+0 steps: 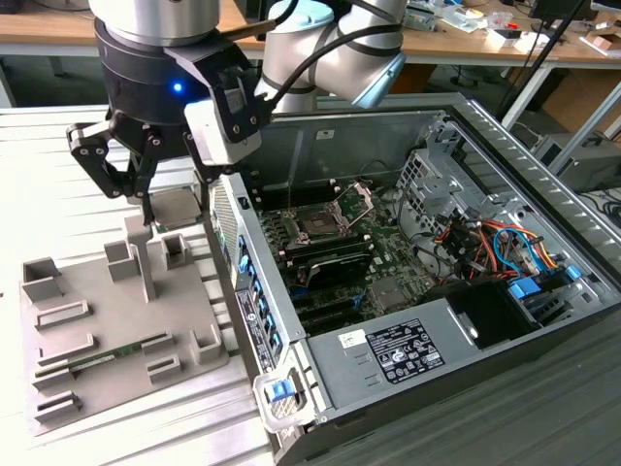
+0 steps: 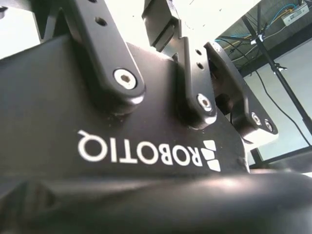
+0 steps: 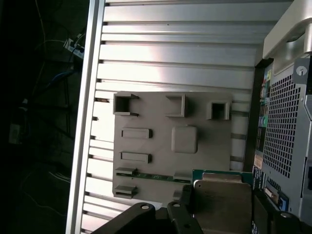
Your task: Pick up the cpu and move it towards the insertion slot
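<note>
Ribbed metal table [image 1: 58,175] carries grey tray [image 1: 107,330]; gripper [image 1: 155,209] clamped on cpu [image 1: 175,207] above tray; insertion slot [image 1: 318,225] well apart from tray.

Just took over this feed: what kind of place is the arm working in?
Probably an electronics lab or workshop: an open computer case on a ribbed metal table, a grey parts tray, and cluttered workbenches behind.

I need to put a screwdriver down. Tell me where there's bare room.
Free: the ribbed metal table beyond the grey tray, and the tray's flat middle. Crowded: the open computer case, packed with boards and cables, and the spot under the hand holding the cpu.
</note>
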Available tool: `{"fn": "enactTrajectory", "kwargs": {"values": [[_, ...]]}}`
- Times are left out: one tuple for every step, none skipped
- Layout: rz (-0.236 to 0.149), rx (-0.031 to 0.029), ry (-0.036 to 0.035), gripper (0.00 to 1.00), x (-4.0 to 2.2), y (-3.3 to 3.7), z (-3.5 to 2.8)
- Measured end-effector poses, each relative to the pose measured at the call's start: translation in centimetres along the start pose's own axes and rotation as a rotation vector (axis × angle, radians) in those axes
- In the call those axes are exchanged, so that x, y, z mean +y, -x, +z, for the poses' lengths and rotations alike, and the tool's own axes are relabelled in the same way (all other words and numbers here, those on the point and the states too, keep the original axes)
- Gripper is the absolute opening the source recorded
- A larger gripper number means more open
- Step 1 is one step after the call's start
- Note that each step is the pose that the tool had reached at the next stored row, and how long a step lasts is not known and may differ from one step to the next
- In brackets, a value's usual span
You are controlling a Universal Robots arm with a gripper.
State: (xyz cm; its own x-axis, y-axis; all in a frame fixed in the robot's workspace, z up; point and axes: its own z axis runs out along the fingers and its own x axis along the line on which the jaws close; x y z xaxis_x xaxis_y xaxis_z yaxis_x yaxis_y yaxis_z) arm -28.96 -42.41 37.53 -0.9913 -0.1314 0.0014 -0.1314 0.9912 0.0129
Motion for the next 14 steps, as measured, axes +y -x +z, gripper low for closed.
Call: {"fn": "enactTrajectory", "kwargs": {"values": [[0.0,0.0,0.0,0.55,-0.01,0.07,0.0],[0.0,0.0,0.0,0.55,-0.02,0.14,0.0],[0.0,0.0,0.0,0.55,-0.03,0.22,0.0],[0.0,0.0,0.0001,0.55,-0.04,0.28,0.0],[0.0,0.0,0.0,0.55,-0.04,0.35,0.0],[0.0,0.0,0.0,0.55,-0.06,0.44,0.0],[0.0,0.0,0.0,0.55,-0.06,0.5,0.0],[0.0,0.0,0.0,0.55,-0.07,0.56,0.0],[0.0,0.0,0.0,0.55,-0.09,0.66,0.0],[0.0,-0.0001,0.0,0.55,-0.1,0.74,0.0],[0.0,0.0,0.0,0.55,-0.11,0.81,0.0],[0.0,0.0,0.0001,0.55,-0.11,0.87,0.0],[0.0,0.0,0.0001,0.55,-0.12,0.92,0.0],[0.0,-0.0001,0.0,0.55,-0.13,1.01,0.0]]}}
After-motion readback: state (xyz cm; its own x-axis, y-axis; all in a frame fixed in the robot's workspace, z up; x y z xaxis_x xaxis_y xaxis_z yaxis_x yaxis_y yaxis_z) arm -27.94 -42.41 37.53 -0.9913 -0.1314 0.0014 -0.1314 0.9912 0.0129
